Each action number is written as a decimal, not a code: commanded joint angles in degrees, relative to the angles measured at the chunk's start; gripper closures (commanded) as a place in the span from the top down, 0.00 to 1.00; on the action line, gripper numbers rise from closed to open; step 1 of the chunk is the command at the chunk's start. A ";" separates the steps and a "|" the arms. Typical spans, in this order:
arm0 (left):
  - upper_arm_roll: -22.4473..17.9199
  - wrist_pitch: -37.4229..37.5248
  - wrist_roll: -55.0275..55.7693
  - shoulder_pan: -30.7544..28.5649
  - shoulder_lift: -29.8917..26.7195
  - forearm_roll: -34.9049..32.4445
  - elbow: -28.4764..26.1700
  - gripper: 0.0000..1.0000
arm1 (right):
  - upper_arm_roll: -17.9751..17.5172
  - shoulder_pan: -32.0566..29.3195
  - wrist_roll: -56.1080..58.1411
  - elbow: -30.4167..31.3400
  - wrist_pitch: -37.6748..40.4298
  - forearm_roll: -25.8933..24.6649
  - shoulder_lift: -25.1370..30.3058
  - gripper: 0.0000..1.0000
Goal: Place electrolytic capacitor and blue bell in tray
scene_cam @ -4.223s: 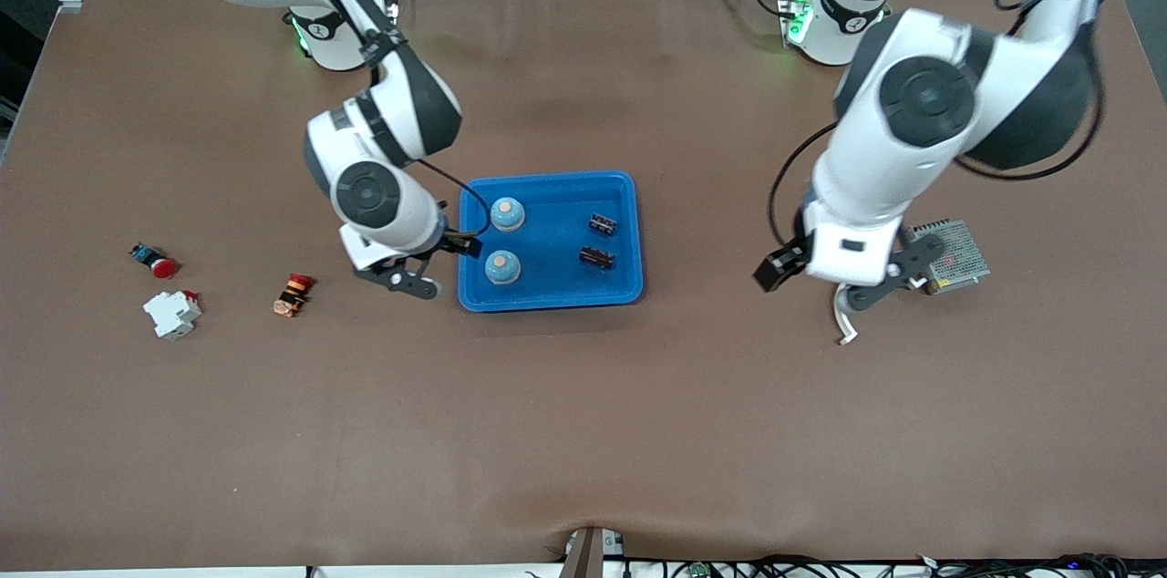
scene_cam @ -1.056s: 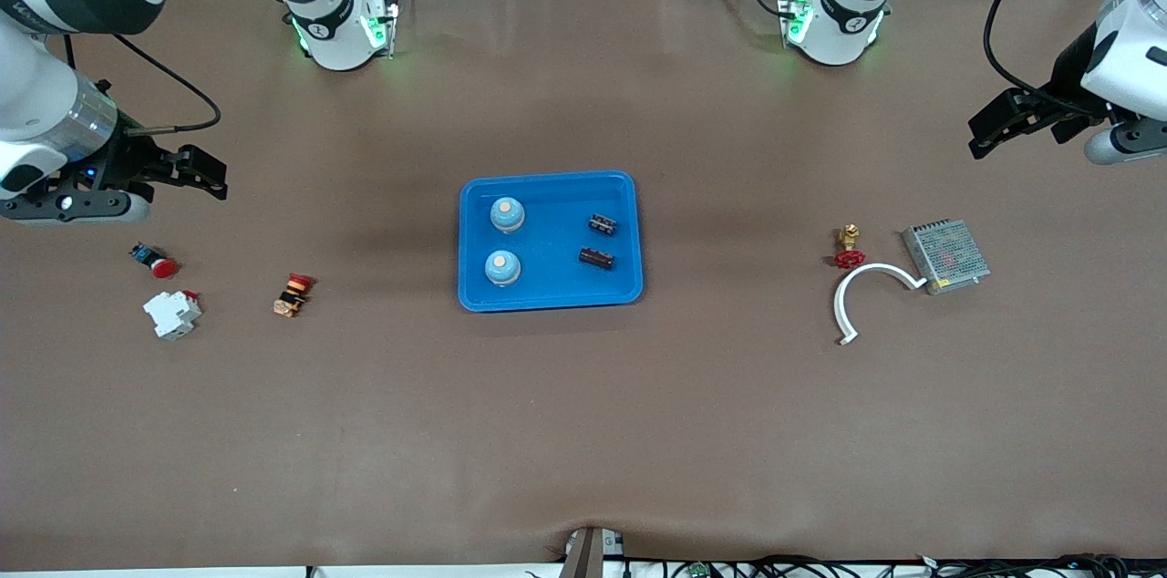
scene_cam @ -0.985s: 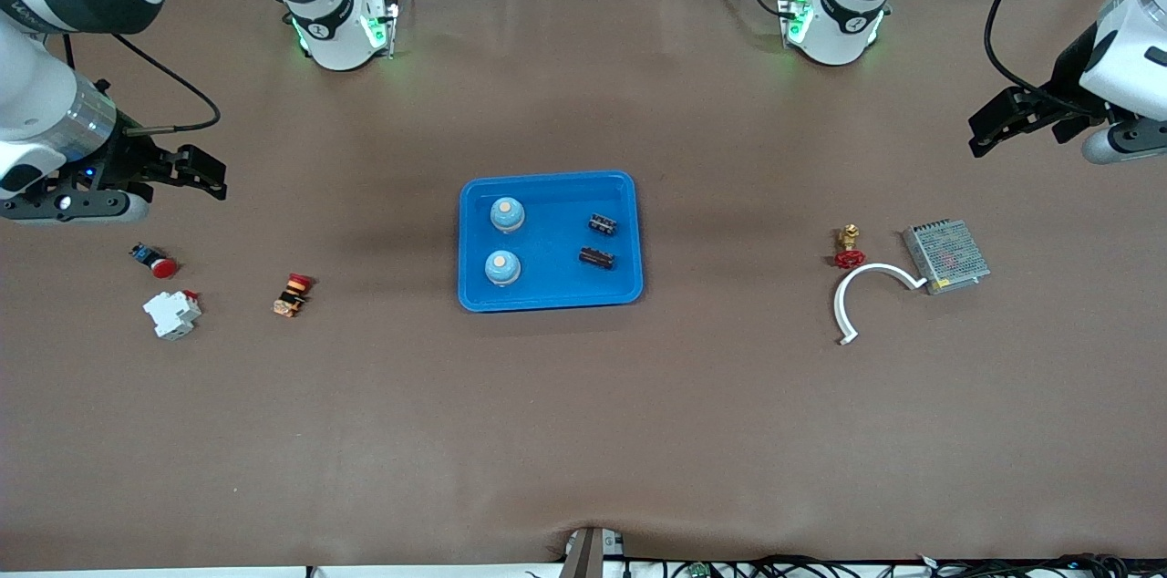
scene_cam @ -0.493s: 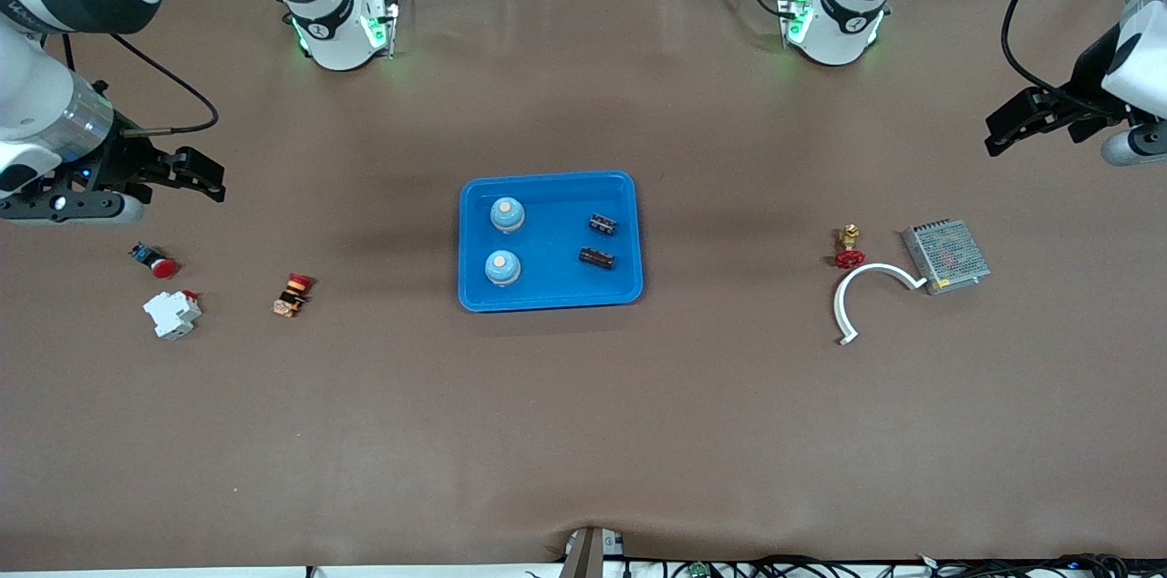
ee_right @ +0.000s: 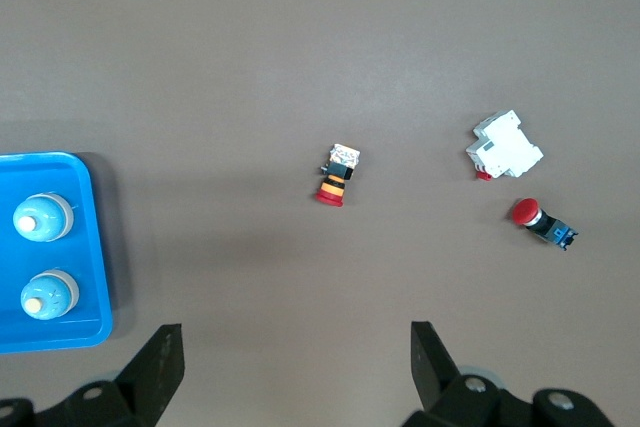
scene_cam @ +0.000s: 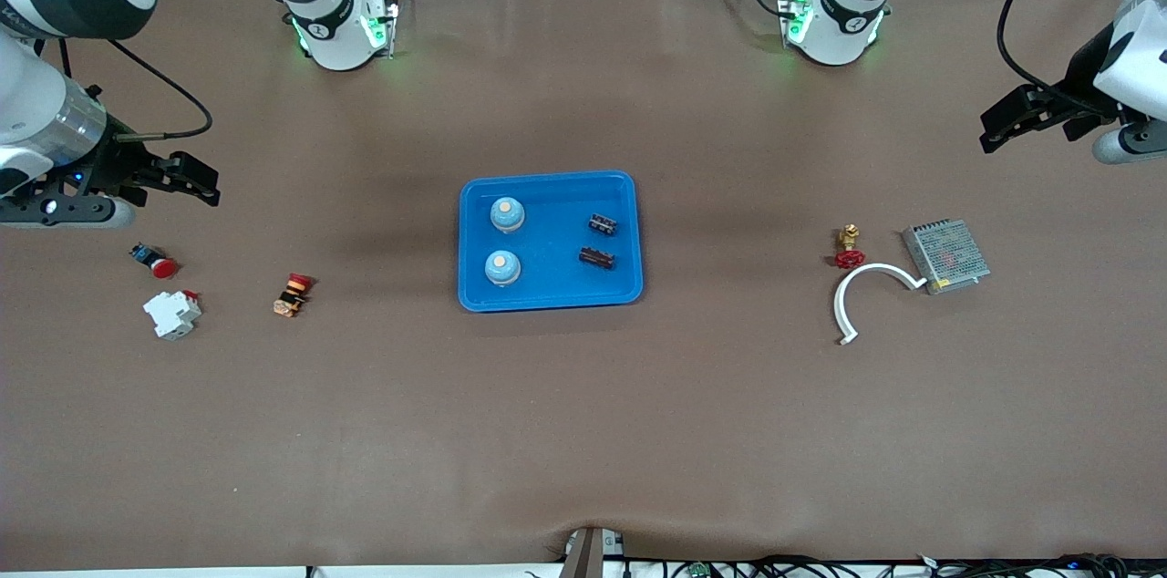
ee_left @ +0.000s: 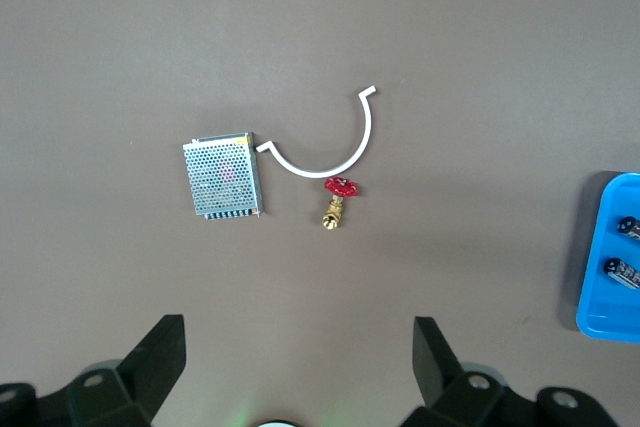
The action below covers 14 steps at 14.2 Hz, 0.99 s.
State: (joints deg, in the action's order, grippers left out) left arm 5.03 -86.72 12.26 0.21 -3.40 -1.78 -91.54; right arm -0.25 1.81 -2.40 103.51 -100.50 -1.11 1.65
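The bright blue tray [scene_cam: 547, 300] sits mid-table. Two blue bells [scene_cam: 507, 213] [scene_cam: 502, 267] stand in it at the right arm's end. Two dark electrolytic capacitors [scene_cam: 602, 223] [scene_cam: 596, 258] lie in it at the left arm's end. My right gripper [scene_cam: 196, 180] hangs open and empty over the table at the right arm's end. My left gripper [scene_cam: 1012, 115] hangs open and empty over the table at the left arm's end. In the right wrist view the open gripper [ee_right: 297, 347] sees the tray [ee_right: 95, 247] and the bells [ee_right: 44, 218]. In the left wrist view the open gripper [ee_left: 300, 347] sees the tray's edge [ee_left: 600, 247] and both capacitors [ee_left: 622, 270].
At the right arm's end lie a red push button [scene_cam: 155, 261], a white breaker [scene_cam: 171, 314] and an orange-and-black switch [scene_cam: 294, 294]. At the left arm's end lie a brass valve with a red handle [scene_cam: 849, 247], a white curved clip [scene_cam: 862, 295] and a metal mesh box [scene_cam: 945, 255].
Both arms have drawn away from the tray to the table's two ends. Over the last second they only drifted slightly. The bells and capacitors have not moved.
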 commanded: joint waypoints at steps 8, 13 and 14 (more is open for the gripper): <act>-0.28 0.76 -3.30 -0.74 -1.70 1.26 -0.75 1.00 | -2.22 -2.51 -0.85 -1.72 -0.84 0.41 -0.50 1.00; -0.19 0.76 -3.30 -0.74 -1.70 0.91 -0.22 1.00 | -2.22 -2.33 -0.68 -7.61 0.12 0.58 -0.68 1.00; -0.10 0.76 -3.21 -0.74 -1.78 0.91 -0.22 1.00 | -2.22 -2.25 -0.67 -9.45 1.26 0.58 -0.68 1.00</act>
State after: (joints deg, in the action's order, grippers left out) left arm 4.81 -86.47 10.33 -0.08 -3.83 -1.78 -91.52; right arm -1.49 0.51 -2.65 98.26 -101.45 -1.08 1.62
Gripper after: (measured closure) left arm 0.000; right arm 0.000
